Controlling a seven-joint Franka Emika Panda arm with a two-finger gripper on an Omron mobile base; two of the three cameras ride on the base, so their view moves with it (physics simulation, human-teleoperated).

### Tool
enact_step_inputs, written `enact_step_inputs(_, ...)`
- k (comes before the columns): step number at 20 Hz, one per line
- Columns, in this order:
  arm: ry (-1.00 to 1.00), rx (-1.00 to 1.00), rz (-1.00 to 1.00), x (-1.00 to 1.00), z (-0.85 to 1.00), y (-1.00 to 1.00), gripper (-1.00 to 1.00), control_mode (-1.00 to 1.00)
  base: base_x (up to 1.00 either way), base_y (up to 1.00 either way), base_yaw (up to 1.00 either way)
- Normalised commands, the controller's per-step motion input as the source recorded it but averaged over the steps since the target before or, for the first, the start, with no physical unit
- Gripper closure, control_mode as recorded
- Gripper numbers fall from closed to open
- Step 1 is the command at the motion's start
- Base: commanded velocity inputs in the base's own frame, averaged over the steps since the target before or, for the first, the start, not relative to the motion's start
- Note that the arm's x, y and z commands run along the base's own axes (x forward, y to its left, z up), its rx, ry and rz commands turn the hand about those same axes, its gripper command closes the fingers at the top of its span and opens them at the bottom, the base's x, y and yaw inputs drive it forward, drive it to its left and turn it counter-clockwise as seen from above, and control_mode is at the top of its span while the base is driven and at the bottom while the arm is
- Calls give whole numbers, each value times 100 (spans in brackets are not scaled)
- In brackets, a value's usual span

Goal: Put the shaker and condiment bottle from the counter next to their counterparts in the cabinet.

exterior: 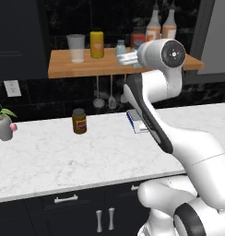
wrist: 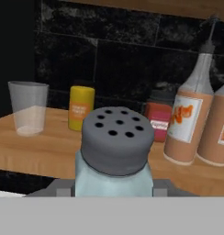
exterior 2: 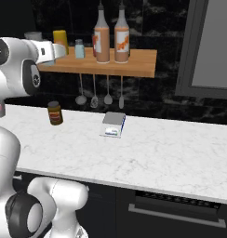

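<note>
A: Where is the shaker [wrist: 114, 153]?
B: Low in the middle of the hand view, grey cap with holes up close, pale-blue body below. Grey blocks flank it on both sides, so the gripper [wrist: 114, 189] looks clamped on the shaker, held above the cabinet [wrist: 36, 147] plank.

A: And its twin?
B: A second pale-blue shaker [exterior 2: 79, 49] stands on the plank at upper left of the right base view, just right of the yellow canister [exterior 2: 60, 41].

A: The condiment bottle?
B: Two tall orange-brown bottles stand side by side on the plank at upper centre of that view, one [exterior 2: 102, 38] left of the other [exterior 2: 121, 38]. I cannot tell which came from the surface.

A: What else?
B: A clear glass [wrist: 27, 108] at left in the hand view. On the white marble surface [exterior 2: 171, 148], a brown jar [exterior 2: 55, 113] and a small box [exterior 2: 113, 124].
</note>
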Motion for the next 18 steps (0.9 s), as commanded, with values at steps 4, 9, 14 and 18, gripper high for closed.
enact_step_inputs(4,0,3,3,42,0,0,100,-100,0,0,0)
enact_step_inputs(9,0,5,3,40,0,0,100,-100,0,0,0)
enact_step_inputs(14,0,0,5,43,-1,0,100,-100,0,0,0)
enact_step_inputs(18,0,0,7,41,-6,0,100,-100,0,0,0)
